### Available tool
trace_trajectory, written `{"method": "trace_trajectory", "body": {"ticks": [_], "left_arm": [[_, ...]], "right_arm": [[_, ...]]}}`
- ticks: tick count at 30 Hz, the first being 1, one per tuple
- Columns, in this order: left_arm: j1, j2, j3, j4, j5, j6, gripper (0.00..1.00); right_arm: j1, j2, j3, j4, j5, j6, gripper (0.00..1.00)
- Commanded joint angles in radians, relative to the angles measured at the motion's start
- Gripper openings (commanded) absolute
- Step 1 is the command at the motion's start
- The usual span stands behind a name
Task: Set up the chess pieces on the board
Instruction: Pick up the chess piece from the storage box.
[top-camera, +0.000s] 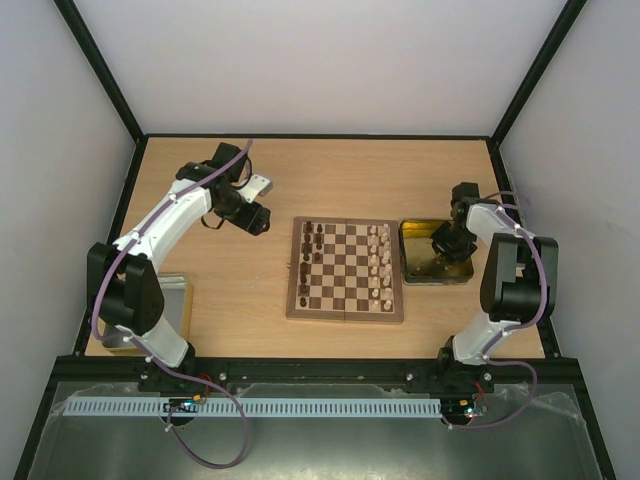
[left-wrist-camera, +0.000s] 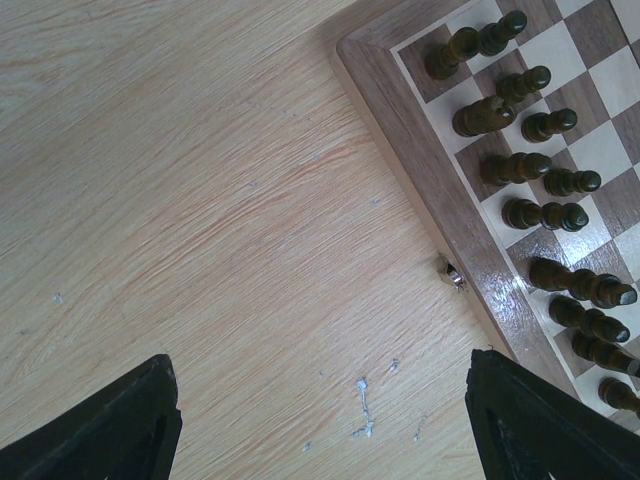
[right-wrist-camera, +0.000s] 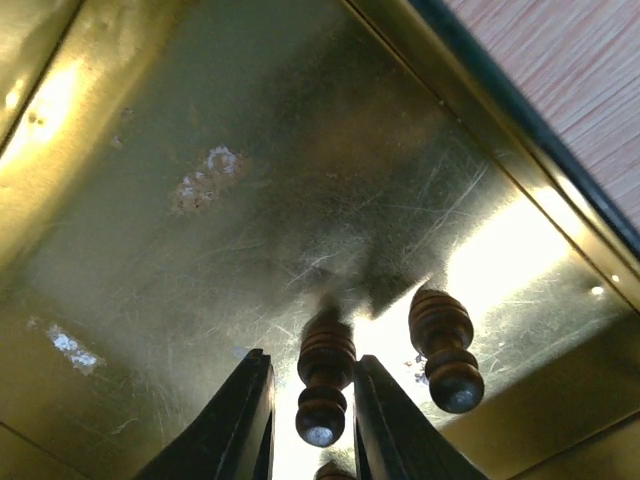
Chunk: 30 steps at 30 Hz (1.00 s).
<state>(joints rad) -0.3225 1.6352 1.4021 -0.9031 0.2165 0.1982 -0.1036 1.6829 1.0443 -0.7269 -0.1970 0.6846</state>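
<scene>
The right pincer (right-wrist-camera: 312, 368) straddles a dark chess piece (right-wrist-camera: 325, 352) in the yellow tray (right-wrist-camera: 200, 150); I cannot tell whether it actually pinches it. The left pincer (left-wrist-camera: 322, 362) hangs spread over the counter (left-wrist-camera: 200, 200), just beside the board (left-wrist-camera: 440, 205).

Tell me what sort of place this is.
Probably a lab robot cell, not a home: plain white panels in a black frame box in a wooden table, with a left arm and right arm bolted at its near edge.
</scene>
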Motion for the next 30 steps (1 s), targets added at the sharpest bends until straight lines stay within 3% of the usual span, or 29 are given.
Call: {"method": "trace_trajectory", "body": {"ticks": [1,7,14,21,30], "left_arm": [[-0.005,0.014,0.019,-0.016,-0.003,0.002,0.78],[-0.006,0.012,0.017,-0.015,-0.005,0.001,0.78],[-0.005,0.011,0.018,-0.015,-0.005,0.002,0.78],[-0.005,0.015,0.023,-0.015,-0.003,0.004,0.78],[-0.006,0.010,0.024,-0.018,-0.004,0.004,0.78]], "right_arm": [[-0.004,0.022,-0.023,0.021,0.012,-0.005,0.19],[-0.004,0.022,-0.020,0.022,0.023,-0.009,0.07],[0.030,-0.060,0.047,-0.055,0.065,-0.013,0.05],[0.287,-0.106,0.199,-0.200,0.164,-0.002,0.06],[0.667,0.043,0.450,-0.345,0.166,-0.018,0.06]]}}
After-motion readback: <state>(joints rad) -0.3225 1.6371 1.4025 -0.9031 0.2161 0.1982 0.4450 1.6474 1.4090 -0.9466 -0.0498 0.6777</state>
